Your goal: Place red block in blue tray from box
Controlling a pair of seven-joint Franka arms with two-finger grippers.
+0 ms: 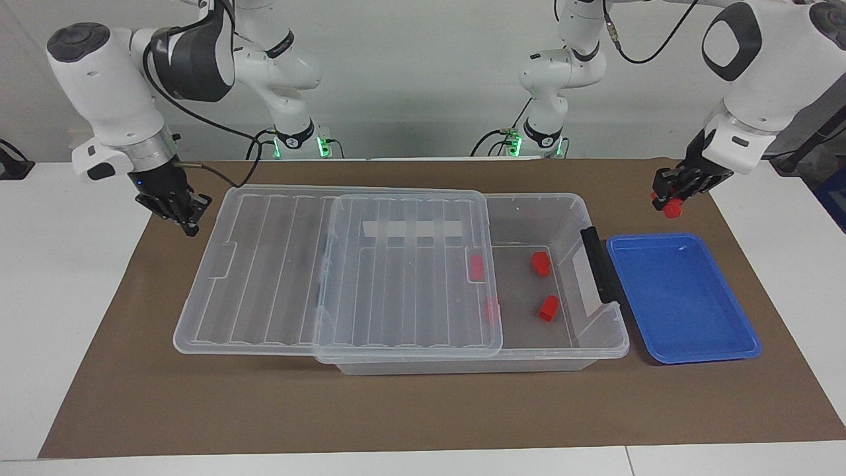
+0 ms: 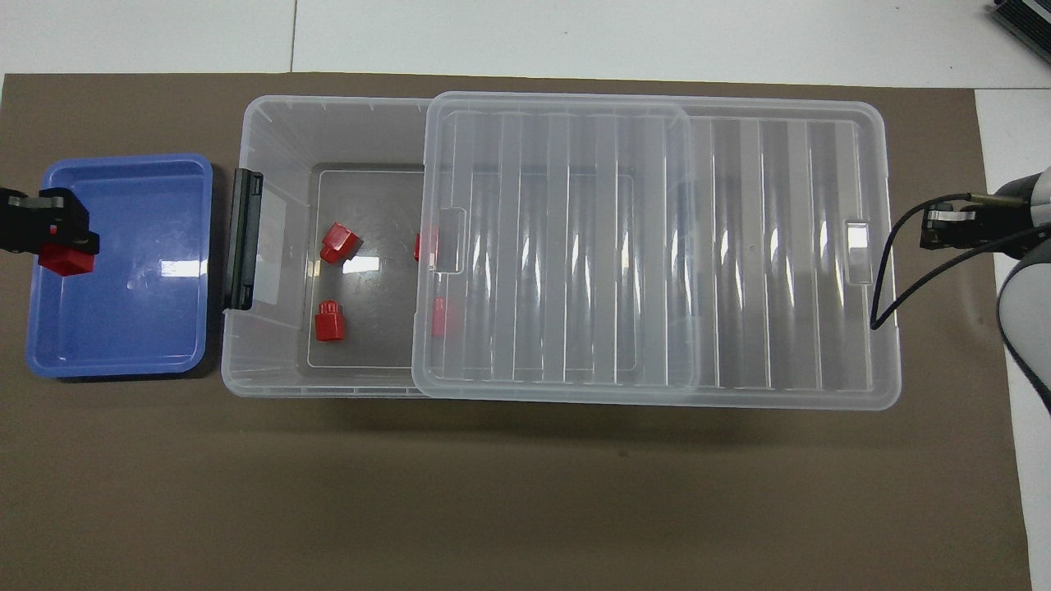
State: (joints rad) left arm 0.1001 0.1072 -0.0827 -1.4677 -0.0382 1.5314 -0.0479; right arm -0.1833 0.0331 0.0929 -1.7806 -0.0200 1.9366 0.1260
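Observation:
My left gripper (image 1: 666, 201) (image 2: 51, 243) is shut on a red block (image 1: 673, 210) (image 2: 66, 260) and hangs in the air over the end of the blue tray (image 1: 684, 304) (image 2: 123, 320) toward the left arm's end of the table. The tray holds nothing. The clear box (image 1: 572, 211) (image 2: 275, 135) lies beside the tray, and its ribbed lid (image 1: 297, 271) (image 2: 657, 246) is slid toward the right arm's end. Two red blocks (image 1: 540, 262) (image 2: 339, 243) lie in the uncovered part, and two more show through the lid's edge (image 1: 476, 267). My right gripper (image 1: 188, 221) (image 2: 929, 228) is shut beside the lid's outer end, holding nothing.
A black clip handle (image 1: 598, 264) (image 2: 242, 238) sits on the box's end wall next to the tray. A brown mat (image 1: 423, 410) (image 2: 493, 492) covers the table under everything. A black cable (image 2: 891, 271) loops from the right wrist over the lid's corner.

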